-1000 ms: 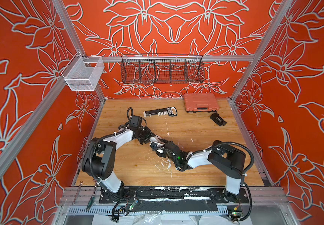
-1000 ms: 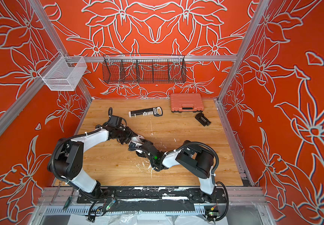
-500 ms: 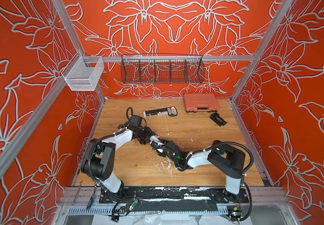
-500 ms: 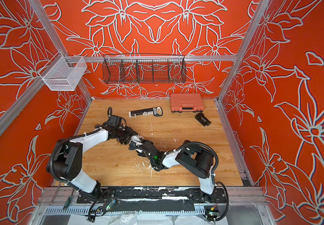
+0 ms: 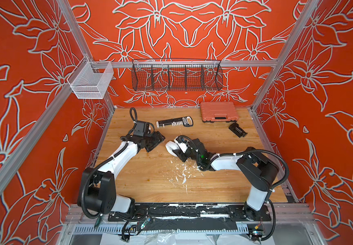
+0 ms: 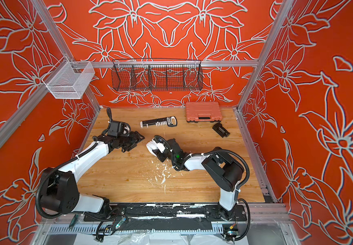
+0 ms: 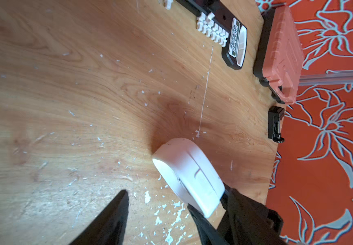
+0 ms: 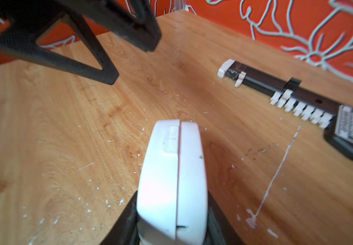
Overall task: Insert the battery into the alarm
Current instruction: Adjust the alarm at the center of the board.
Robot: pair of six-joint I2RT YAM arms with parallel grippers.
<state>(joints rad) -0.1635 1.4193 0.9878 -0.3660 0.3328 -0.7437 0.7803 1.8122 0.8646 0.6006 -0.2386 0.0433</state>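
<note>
Right fingers are clamped on the alarm, one each side of the white body, pressing front & back faces w/ the edge seam turned to the wrist cam. In both top views the alarm is approx mid-counter, stood on edge at the tip of the right arm. Can't tell if it touches the wood or hangs just over it. Left fingers are spread wide w/ nothing btwn them. They sit just beside the alarm on the robot's left, but apart from it, w/ bare wood showing in the gap. The right wrist view agrees: the black left fingers are splayed & empty, beyond the alarm. In the left wrist view one left finger is clear of the alarm, whose far end is in the right fingers. Battery: can't make it out in any view. A long black-and-white tool lies flat toward the back of the counter. An orange case lies by the back wall on the right side, w/ a small black block just nearer than it. White flecks are scattered on the wood in front of the alarm. On the rail are a black wire basket at the back wall & a white mesh basket at the left corner.
</note>
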